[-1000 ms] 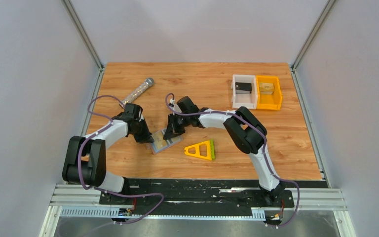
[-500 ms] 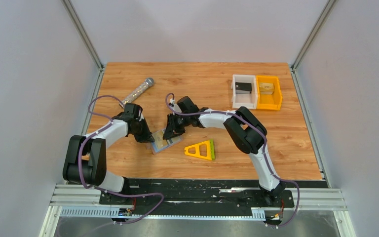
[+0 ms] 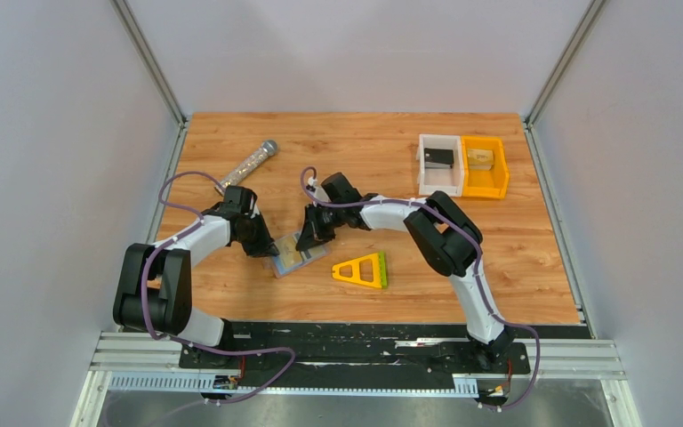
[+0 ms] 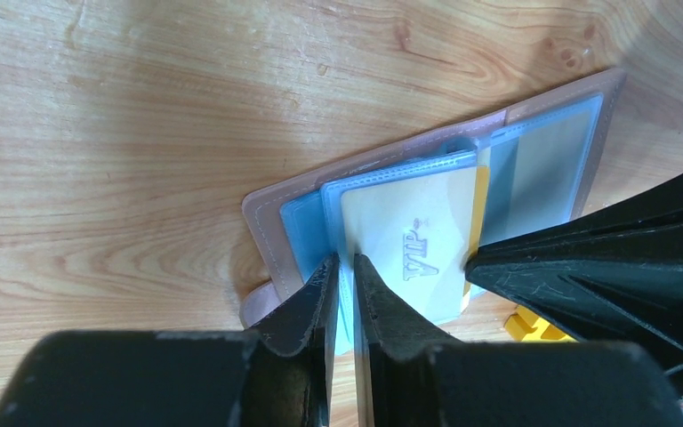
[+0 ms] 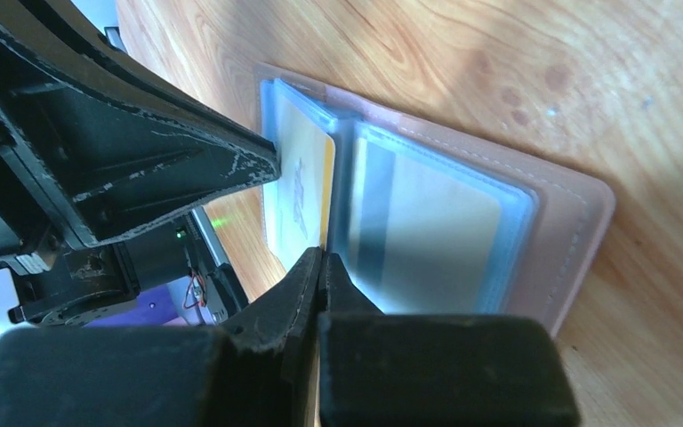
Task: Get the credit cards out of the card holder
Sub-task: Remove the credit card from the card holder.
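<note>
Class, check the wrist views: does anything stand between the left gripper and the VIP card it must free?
Yes: a clear blue sleeve of the card holder appears to cover the VIP card, so the left gripper pinches plastic, not bare card. Only the yellow edge near the right gripper looks exposed.

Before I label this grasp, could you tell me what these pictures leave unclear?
Left wrist: whether the left jaws pinch the VIP card, its sleeve or nothing; their tips cover the edge.
Right wrist: what the shut right jaws hold; their own tips hide it.
Top: the card holder, half under both arms, too small to count cards.
</note>
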`<state>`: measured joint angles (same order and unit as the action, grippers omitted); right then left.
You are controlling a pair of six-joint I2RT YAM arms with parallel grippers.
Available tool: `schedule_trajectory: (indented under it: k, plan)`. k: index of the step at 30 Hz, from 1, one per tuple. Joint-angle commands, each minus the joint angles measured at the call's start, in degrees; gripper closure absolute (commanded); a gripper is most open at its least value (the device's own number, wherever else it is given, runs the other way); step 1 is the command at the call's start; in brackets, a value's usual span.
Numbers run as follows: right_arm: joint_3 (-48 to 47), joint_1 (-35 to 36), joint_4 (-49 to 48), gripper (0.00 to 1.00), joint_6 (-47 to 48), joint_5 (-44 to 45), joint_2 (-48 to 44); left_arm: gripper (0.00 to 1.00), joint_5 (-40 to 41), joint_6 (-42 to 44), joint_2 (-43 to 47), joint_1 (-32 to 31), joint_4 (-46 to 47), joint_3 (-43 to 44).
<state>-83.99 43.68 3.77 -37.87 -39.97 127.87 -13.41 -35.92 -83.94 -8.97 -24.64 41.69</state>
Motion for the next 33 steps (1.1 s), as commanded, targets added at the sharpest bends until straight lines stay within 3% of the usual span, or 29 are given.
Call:
schedule_trajectory:
  k: [1,12,20,24,33]
  plan:
    - [2.4,-1.9,-3.2,1.00,0.4,-1.4,-4.3,0.80,2.1,0.5,-2.1,-0.3,0.2,-1.5]
    - [5.7,-4.6,-3.1,1.00,2.0,-3.0,-8.7,0.80,1.7,0.9,-1.7,-0.3,-0.8,-0.4]
    - [4.8,-6.1,4.1,1.00,7.5,-1.2,-12.2,0.64,-1.1,3.0,2.3,-0.3,-4.6,3.7]
    - [3.5,-6.1,5.3,0.85,6.8,-0.7,-11.5,0.64,-1.7,2.4,4.0,-0.3,-5.3,4.3]
    - [0.8,-4.8,4.9,0.73,4.6,-1.0,-7.3,0.70,-5.0,2.2,1.0,-0.3,-1.6,2.7]
